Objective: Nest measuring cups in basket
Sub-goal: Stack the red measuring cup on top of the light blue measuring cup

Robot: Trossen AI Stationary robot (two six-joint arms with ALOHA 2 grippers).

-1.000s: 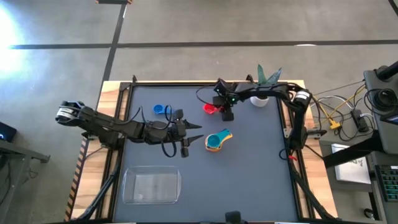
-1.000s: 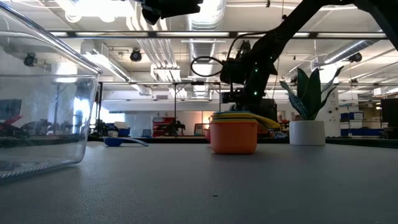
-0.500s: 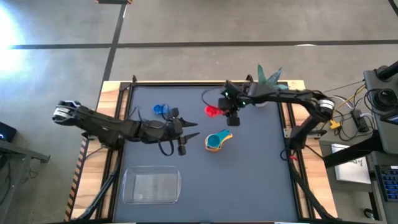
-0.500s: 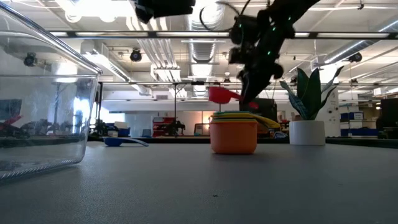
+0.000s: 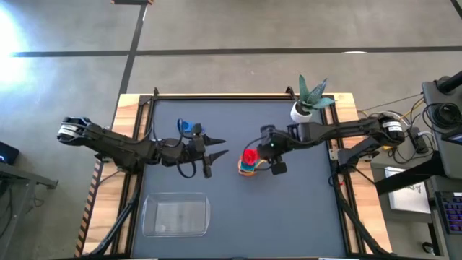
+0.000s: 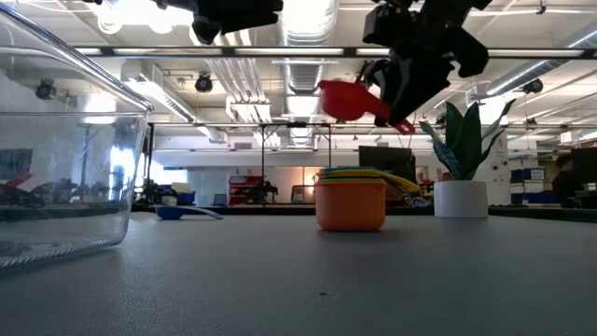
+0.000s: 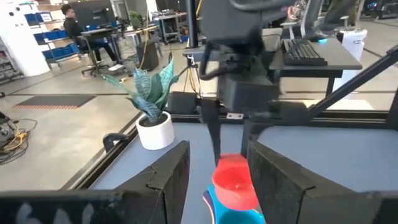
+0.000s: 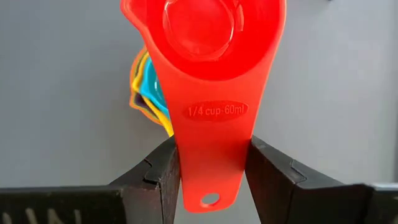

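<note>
The right arm is stretched from the worktop's right edge toward its middle, forearm nearly level. The right gripper (image 5: 261, 155) is held clear above the worktop, and its two dark fingers (image 8: 163, 173) are clamped on the flat handle of the red measuring cup (image 8: 208, 93). The left arm is extended from the left edge toward the middle as well. The left gripper (image 5: 214, 152) is kept raised in the air, its fingers (image 7: 168, 177) spread apart with nothing gripped between them, pointed toward the right gripper.
</note>
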